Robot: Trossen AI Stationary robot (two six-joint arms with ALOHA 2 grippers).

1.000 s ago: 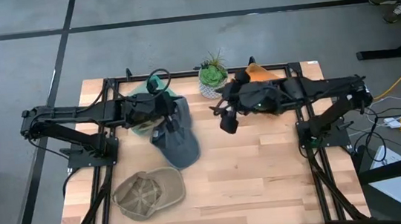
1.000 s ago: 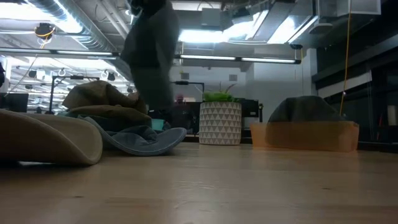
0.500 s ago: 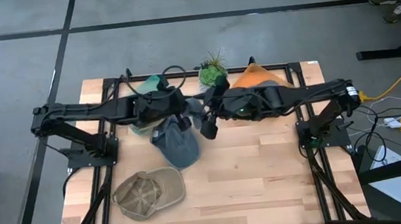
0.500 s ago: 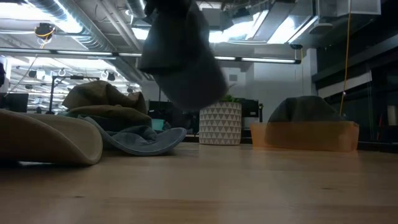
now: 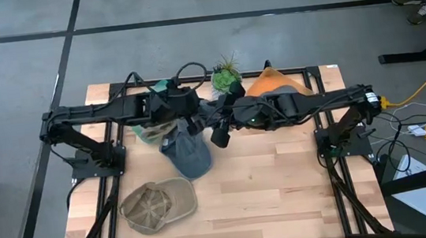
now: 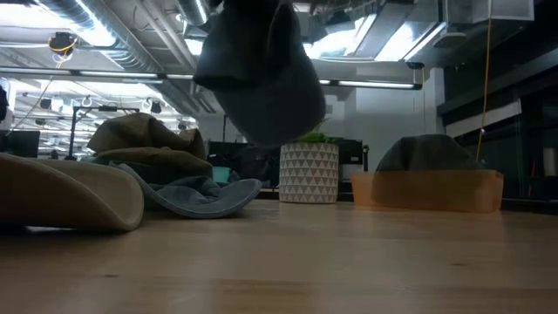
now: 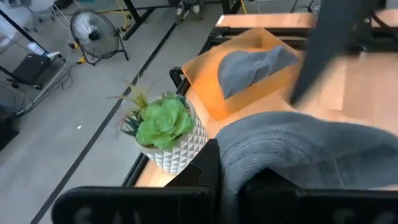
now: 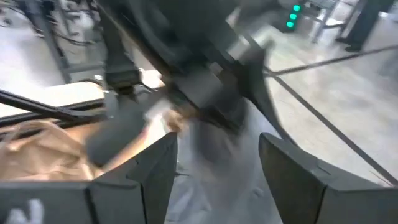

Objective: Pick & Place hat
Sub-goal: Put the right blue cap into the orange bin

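Grey hat (image 5: pixel 187 149): lifted clear of the desk (image 5: pixel 283 183), clenched in the left end effector (image 5: pixel 184 126), hanging lengthwise below it; right end effector (image 5: pixel 220 136), fingers spread, just beside the hat, nearer the orange bin (image 5: pixel 266 82).

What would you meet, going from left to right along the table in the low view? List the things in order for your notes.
Tan hat → olive hat → blue-grey hat, lying flat → dark grey hat, hanging above the table → white patterned plant pot → orange bin with a grey hat in it.
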